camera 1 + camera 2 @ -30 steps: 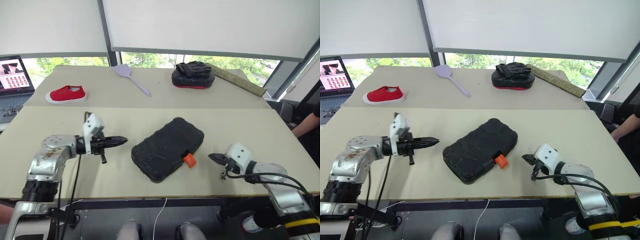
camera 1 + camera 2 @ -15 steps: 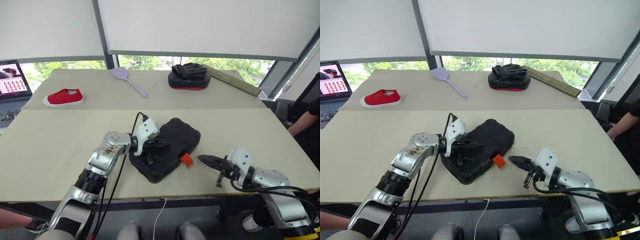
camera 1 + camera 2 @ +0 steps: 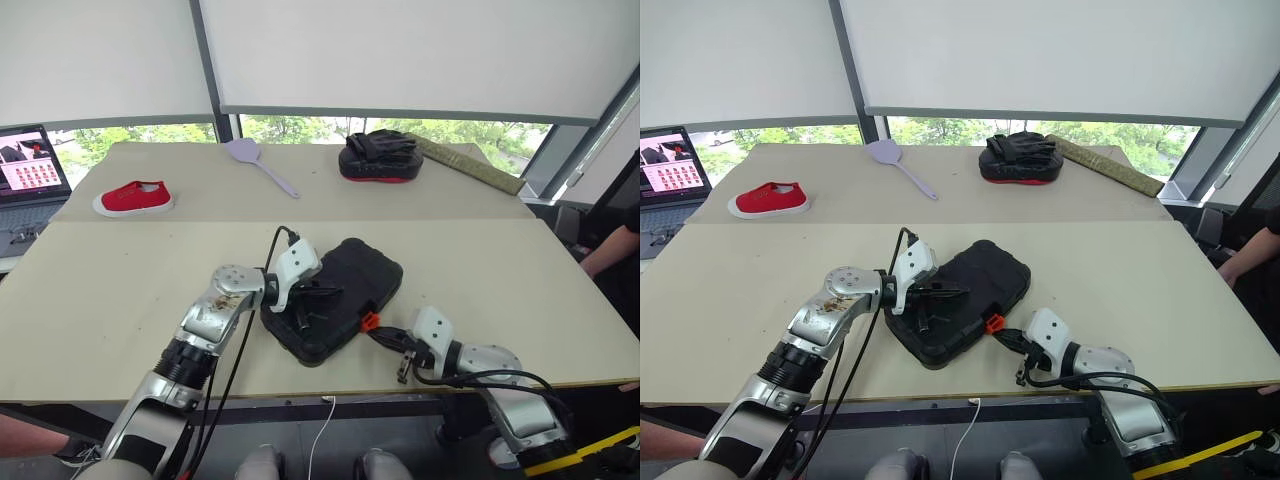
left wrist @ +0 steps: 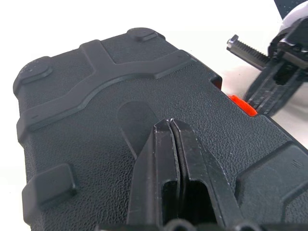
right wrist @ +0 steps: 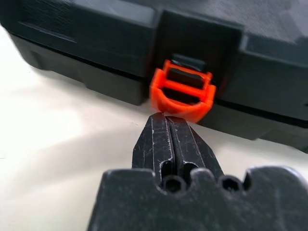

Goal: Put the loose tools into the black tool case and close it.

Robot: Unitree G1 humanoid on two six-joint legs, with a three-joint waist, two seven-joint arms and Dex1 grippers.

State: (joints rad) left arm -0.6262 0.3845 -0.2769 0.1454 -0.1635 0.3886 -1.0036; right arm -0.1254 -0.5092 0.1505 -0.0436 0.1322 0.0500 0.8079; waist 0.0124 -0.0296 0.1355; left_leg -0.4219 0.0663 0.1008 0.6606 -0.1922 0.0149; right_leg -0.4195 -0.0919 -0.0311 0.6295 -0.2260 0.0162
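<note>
The black tool case (image 3: 345, 285) lies closed, at a slant, in the middle of the near table. Its small orange latch (image 3: 369, 321) sits on the edge nearest me. My left gripper (image 3: 331, 293) is shut, with its tips resting on the textured lid (image 4: 91, 91). The right gripper (image 3: 375, 333) is also shut, low over the table. In the right wrist view its tips (image 5: 166, 119) are right under the orange latch (image 5: 183, 92), touching it or nearly so. The loose tools are out of view.
On the far table lie a red shoe (image 3: 133, 197), a light purple spatula (image 3: 262, 163), a black mitt with a red rim (image 3: 383, 158) and a long greenish bar (image 3: 470, 163). A laptop (image 3: 30, 165) stands at far left. A person (image 3: 615, 250) sits at the right edge.
My left gripper swung right from the bare table onto the case lid. The right gripper slid left along the table up to the orange latch. The case has not moved.
</note>
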